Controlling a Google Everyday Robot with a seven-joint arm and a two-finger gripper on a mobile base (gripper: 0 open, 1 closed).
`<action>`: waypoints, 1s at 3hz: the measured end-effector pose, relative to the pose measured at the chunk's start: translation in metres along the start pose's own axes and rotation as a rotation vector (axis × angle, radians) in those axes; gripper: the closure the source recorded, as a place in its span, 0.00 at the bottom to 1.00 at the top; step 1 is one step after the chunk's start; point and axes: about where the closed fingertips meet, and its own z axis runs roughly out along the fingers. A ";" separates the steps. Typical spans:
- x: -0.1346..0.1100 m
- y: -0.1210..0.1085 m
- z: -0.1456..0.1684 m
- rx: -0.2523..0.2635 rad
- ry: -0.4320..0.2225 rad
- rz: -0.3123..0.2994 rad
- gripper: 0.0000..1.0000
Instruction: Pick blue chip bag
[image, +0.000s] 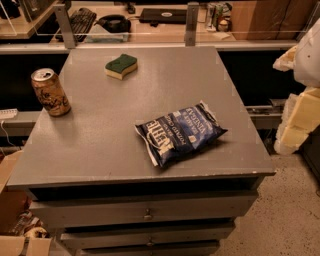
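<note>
The blue chip bag (180, 132) is a crinkly navy bag with white "KETTLE" lettering. It lies flat on the grey cabinet top (100, 145), right of centre and near the front edge. My gripper (299, 117) shows as pale white and yellowish parts at the right edge of the camera view. It is beyond the cabinet's right side, well apart from the bag and at about its height in the picture. It holds nothing that I can see.
A tan soda can (50, 92) stands upright at the left edge of the top. A green and yellow sponge (121, 66) lies at the back centre. A desk with a keyboard (80, 21) is behind. Cardboard boxes (15, 220) sit on the floor at left. Drawers (145, 210) are below.
</note>
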 end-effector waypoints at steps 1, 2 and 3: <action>0.000 0.000 0.000 0.000 0.000 0.000 0.00; -0.009 -0.011 0.006 0.003 -0.061 0.002 0.00; -0.043 -0.029 0.034 -0.011 -0.156 -0.010 0.00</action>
